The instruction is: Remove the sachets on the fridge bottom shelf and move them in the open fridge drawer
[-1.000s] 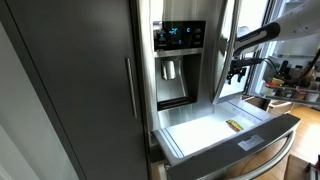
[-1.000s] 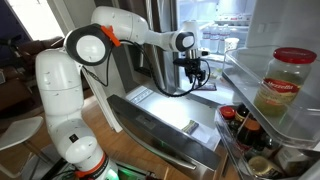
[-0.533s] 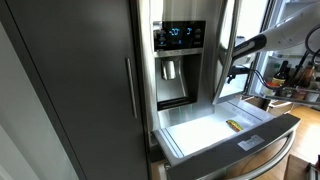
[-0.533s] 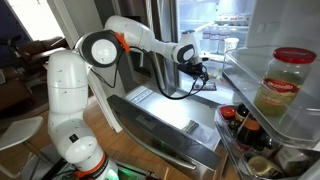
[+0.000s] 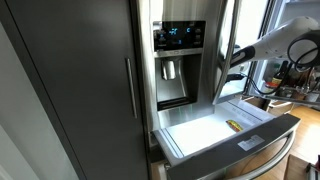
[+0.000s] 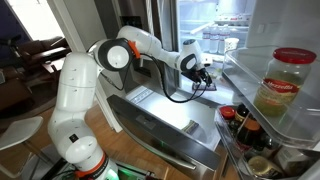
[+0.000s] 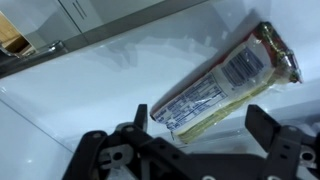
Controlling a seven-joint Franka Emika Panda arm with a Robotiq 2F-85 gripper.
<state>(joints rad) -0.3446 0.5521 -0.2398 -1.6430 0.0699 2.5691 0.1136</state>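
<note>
1. In an exterior view, the wide, shallow fridge drawer with a bright white inside and stainless-steel front (image 5: 195,135) stands open at 6 o'clock. One small flat yellow-orange sachet (image 5: 233,126) lies in it, over toward the 3 o'clock end. The black two-finger claw (image 5: 232,65) hangs at 12 o'clock from that sachet, well apart from it. It's too tiny here to tell how the jaws stand. The grey dispenser panel with a blue display (image 5: 180,60) sits at 9 o'clock of the claw.
2. In the exterior view from the opposite angle, the white robot arm (image 6: 135,48) comes in from 9 o'clock and the claw (image 6: 205,78) is up at the lit fridge opening, above the fridge drawer (image 6: 160,122). A glass jar with a red lid (image 6: 285,80) sits in the door shelf at 3 o'clock.
3. In the wrist view, the claw (image 7: 200,115) is spread wide with nothing pinched. A sachet (image 7: 225,85) with a white barcode label lies flat on a pale surface, slanting from between the fingers (image 7: 262,125) up toward 2 o'clock. Can't tell from here whether that surface is a shelf or the drawer.
</note>
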